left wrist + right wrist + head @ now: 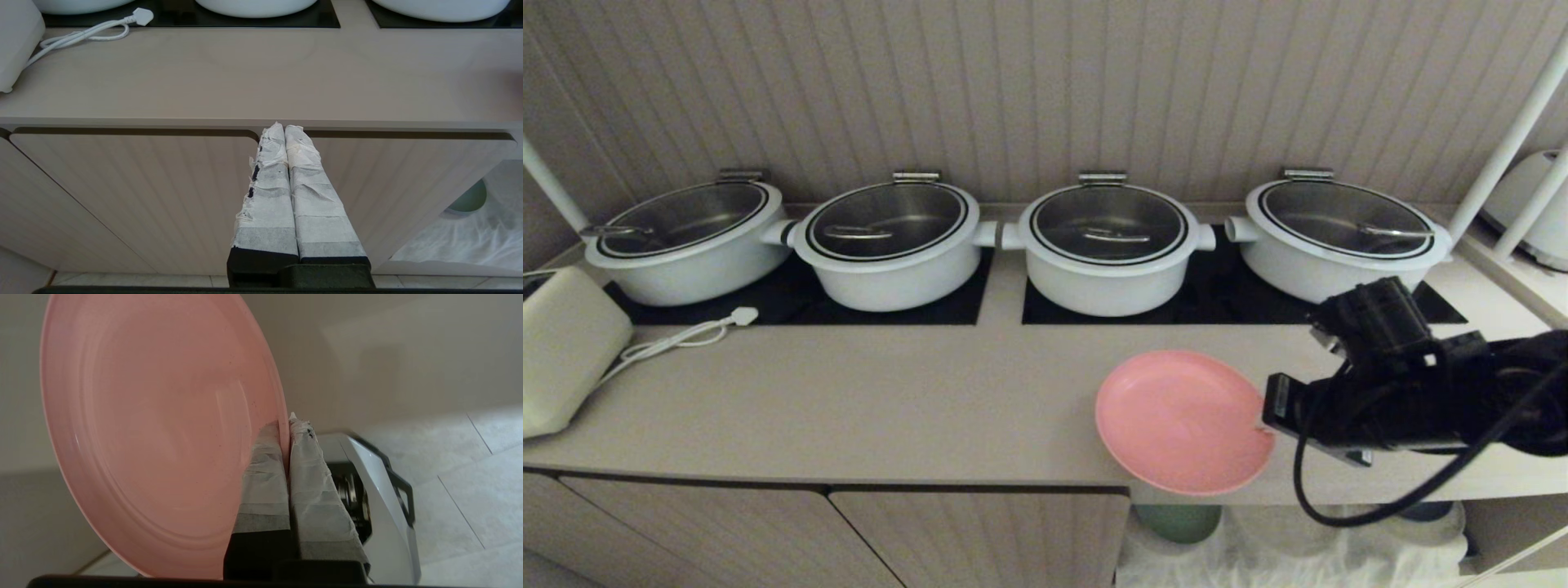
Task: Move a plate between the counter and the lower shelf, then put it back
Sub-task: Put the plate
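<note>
Right gripper (286, 428): fingers are clamping tight on the rim of the plate (1183, 420).
Plate: is hanging tilted at the gripper's left, above the front edge of the counter (890, 400).
Left gripper (284, 130): is idling closed and empty, before the cabinet doors (135, 196).

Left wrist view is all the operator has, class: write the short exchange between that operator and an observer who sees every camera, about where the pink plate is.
Operator: I see cupboard doors and the counter. Where is the plate?
Observer: The pink plate is at the counter's front edge, right of the doors, partly overhanging.
Operator: Is anything holding it?
Observer: Yes. The right gripper is shut on its rim, one finger on each face.
Operator: What is directly below it?
Observer: The lower shelf, open, with a white cloth and a green bowl on it.
Operator: And my own gripper?
Observer: The left gripper is shut on nothing, and out of the head view.
</note>
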